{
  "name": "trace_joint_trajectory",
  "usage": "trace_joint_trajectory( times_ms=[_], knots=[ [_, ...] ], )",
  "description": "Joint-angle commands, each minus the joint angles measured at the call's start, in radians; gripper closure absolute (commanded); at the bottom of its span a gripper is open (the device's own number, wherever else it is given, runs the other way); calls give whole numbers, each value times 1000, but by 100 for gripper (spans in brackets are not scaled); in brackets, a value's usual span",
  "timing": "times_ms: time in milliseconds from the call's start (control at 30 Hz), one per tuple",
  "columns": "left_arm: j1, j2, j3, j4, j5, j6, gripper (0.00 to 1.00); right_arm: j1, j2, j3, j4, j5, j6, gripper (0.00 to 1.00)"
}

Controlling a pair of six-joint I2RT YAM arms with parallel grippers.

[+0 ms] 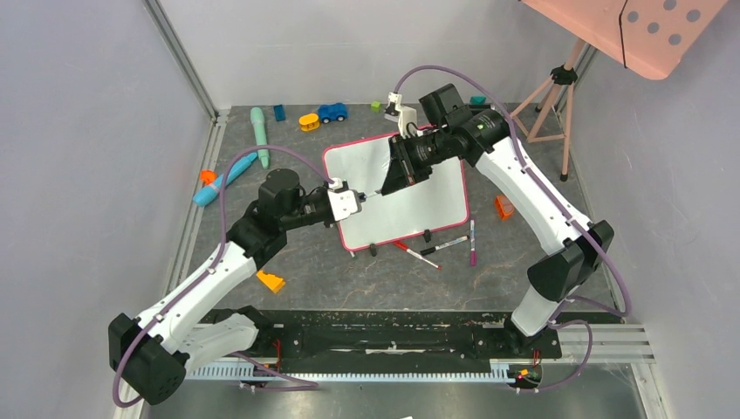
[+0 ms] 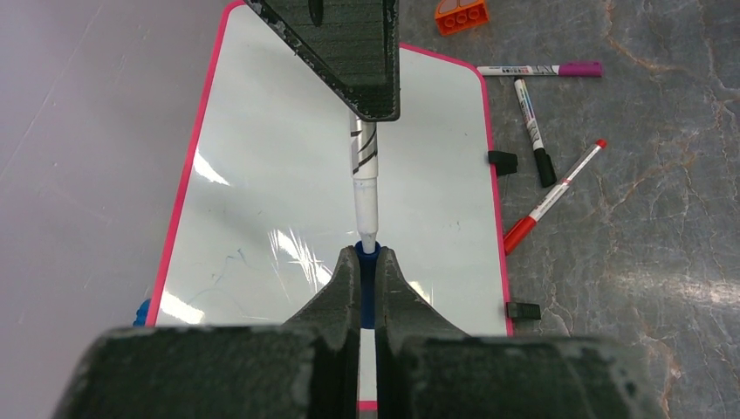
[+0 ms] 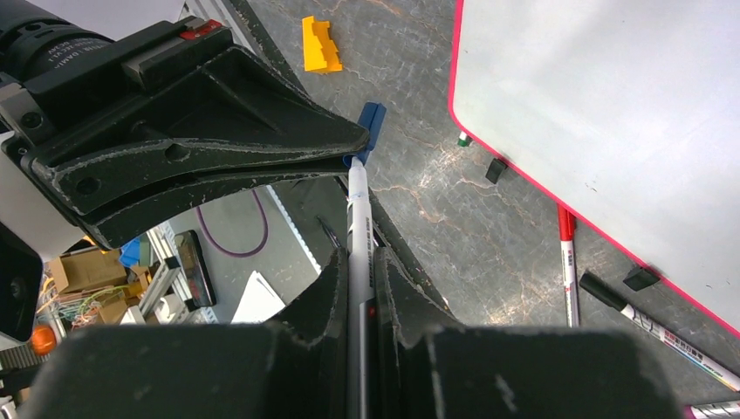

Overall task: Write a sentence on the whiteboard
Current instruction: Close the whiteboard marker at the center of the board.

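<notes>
The grey marbled table (image 1: 332,279) fills the middle of the top view. The whiteboard (image 1: 419,205) lies at its centre, pink-red frame all round, with 2 black clip feet on its lower edge. Its face looks plain white with glare; I cannot make out any writing.

Both arms meet over the left part of the board. The right gripper (image 3: 359,262) has its fingers squeezed tight around the white barrel of a marker (image 2: 364,188). The left gripper (image 2: 367,262) faces it from the left of the frame, pinched onto the blue cap (image 3: 372,122) at the marker's end. The marker runs straight between the 2 grippers.

In the left wrist view, 3 loose markers lie on the table at the upper right, just beside the board's footed edge: a purple-capped one (image 2: 541,69), a black-capped one (image 2: 532,131) and a red one (image 2: 551,199). An orange block (image 2: 461,13) sits at the top edge. A yellow block (image 3: 320,44) shows at the top of the right wrist view.
</notes>
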Motion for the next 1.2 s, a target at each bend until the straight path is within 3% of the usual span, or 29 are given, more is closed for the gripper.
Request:
trace_joint_trajectory(
  times_ms=[0, 267, 667, 833, 1167],
  knots=[
    [-6, 5, 25, 37, 44, 40, 98, -1, 13, 37, 3, 41, 3, 100],
    [-74, 129, 189, -89, -44, -66, 98, 1, 26, 42, -12, 141, -3, 100],
    [-285, 359, 415, -43, -161, -202, 98, 1, -28, -35, -107, 324, -58, 100],
    [-344, 425, 396, 170, -122, -320, 98, -3, -64, -58, -174, 434, -70, 100],
    [-453, 708, 299, 727, -66, -452, 98, -62, -311, -528, -143, 693, -49, 100]
  ],
)
